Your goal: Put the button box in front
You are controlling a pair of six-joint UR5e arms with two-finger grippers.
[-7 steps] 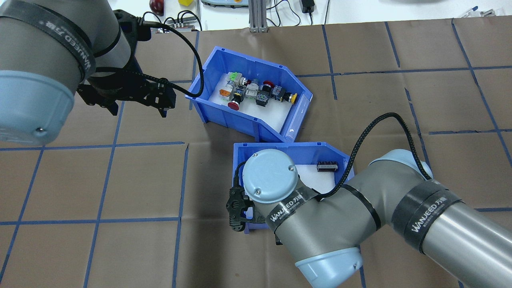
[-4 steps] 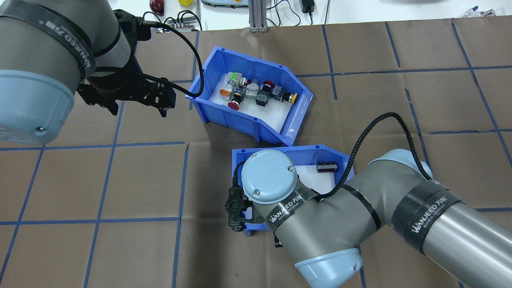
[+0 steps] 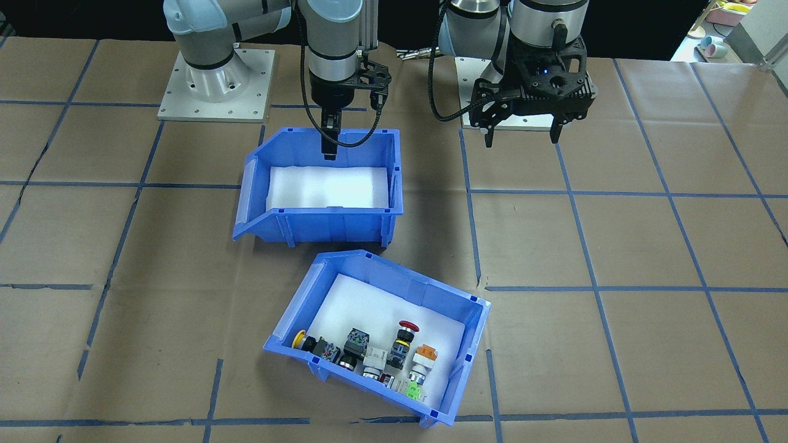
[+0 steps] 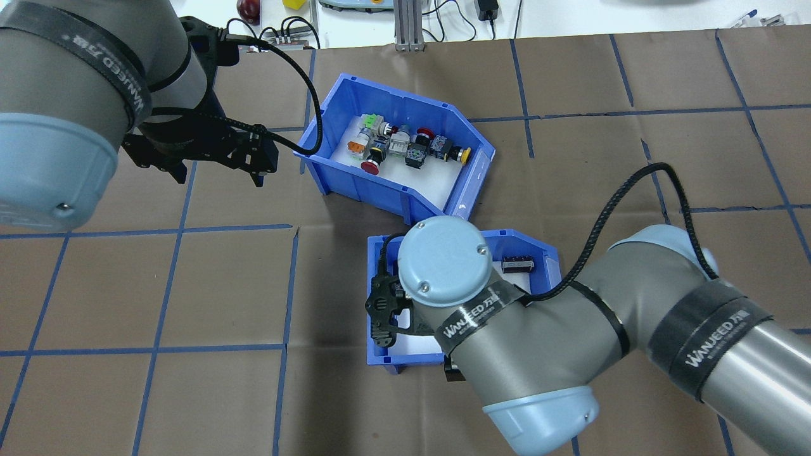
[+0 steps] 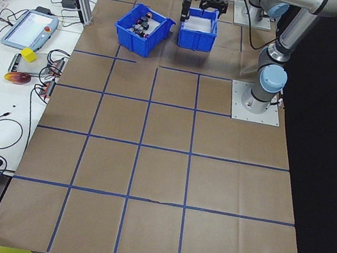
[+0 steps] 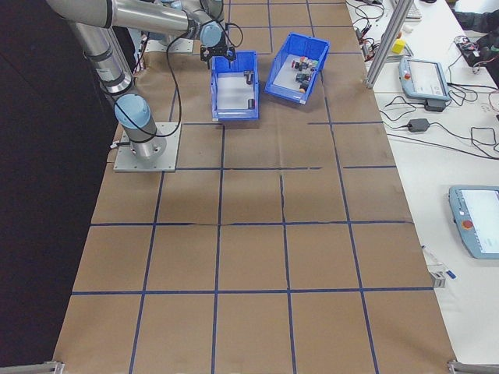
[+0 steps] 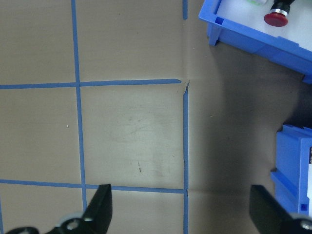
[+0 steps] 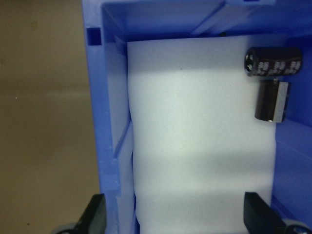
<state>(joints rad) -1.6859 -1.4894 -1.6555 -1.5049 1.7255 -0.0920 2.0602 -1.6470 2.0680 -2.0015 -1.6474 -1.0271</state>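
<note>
Hovering over the second blue bin (image 4: 380, 247), right end effector (image 3: 330, 147): fingers spread wide, gripping nothing; two dark cylinders (image 8: 271, 78) lie on its white liner. Left end effector (image 4: 218, 170): wide open, empty, above bare bench (image 4: 158, 285). Button box (image 4: 342, 174): just beyond the second bin, angled, holding coloured push-buttons (image 4: 405, 147).

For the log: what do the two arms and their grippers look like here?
Both arms are matte grey tubes with pale blue joint caps and black bands printed WANJEED in white. A black braided cable loops from each forearm to its wrist. The left gripper and right gripper are black, two-fingered, on black skeletal brackets. Square grey base plates anchor them.
</note>
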